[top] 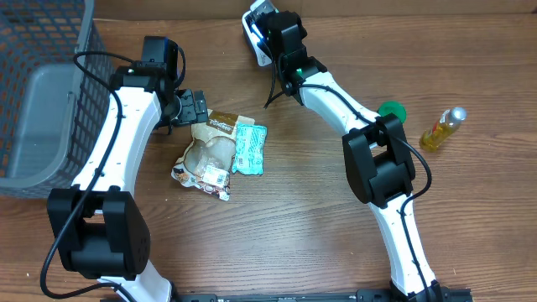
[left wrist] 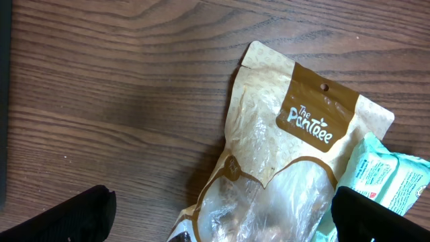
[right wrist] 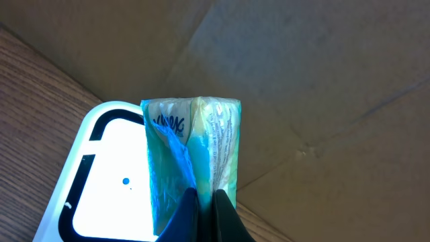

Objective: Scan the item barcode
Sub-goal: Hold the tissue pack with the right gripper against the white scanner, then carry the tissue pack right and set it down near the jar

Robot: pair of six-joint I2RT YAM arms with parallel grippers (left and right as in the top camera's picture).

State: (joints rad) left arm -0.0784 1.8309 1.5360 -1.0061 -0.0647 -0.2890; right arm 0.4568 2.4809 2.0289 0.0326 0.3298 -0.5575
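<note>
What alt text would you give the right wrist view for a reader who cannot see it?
The right gripper is shut on a small teal and green packet, holding it upright at the edge of a white scanner with a glowing window. Brown cardboard fills the background.

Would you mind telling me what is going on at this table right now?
The right gripper is shut on a small teal packet, holding it up by the lit window of the white scanner. The left gripper hangs open over a snack pouch that lies beside a turquoise pack.
</note>
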